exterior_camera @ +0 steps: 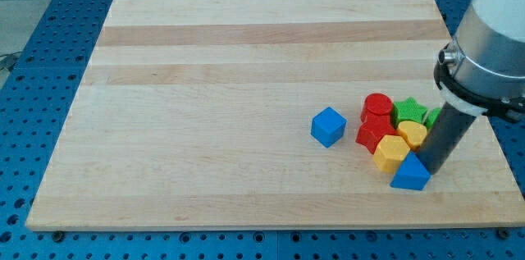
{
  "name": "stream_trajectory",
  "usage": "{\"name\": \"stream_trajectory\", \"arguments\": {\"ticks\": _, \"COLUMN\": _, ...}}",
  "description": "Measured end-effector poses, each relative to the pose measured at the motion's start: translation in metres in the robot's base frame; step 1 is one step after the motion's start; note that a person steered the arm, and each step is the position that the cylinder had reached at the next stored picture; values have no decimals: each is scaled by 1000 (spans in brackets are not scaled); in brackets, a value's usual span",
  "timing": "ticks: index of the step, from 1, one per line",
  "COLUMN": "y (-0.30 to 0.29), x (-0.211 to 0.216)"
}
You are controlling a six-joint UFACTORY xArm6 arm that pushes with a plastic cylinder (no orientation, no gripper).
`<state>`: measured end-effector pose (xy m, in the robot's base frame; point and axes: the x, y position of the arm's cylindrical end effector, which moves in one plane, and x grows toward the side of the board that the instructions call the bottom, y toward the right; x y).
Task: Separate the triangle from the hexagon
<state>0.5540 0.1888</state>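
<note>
we are resting my tip (430, 169) against the light, rigid blue triangle (410, 175) beside the yellow hexagon (391, 152) (no jaws here), judging its hexagon-facing side best to push.

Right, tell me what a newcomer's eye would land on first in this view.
First, the tight cluster of coloured blocks at the view's lower right of the pale wooden board: a red cylinder, a green star block, a yellow hexagon block and a blue triangle block touching it. Next, the dark rod, my tip right against the triangle's right side. A lone blue cube sits apart to the left.
</note>
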Motion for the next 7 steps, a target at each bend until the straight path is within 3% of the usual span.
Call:
{"name": "stream_trajectory", "arguments": {"ticks": 2, "y": 22, "x": 0}}
{"name": "stream_trajectory", "arguments": {"ticks": 6, "y": 3, "x": 5}}
{"name": "stream_trajectory", "arguments": {"ticks": 7, "y": 25, "x": 23}}
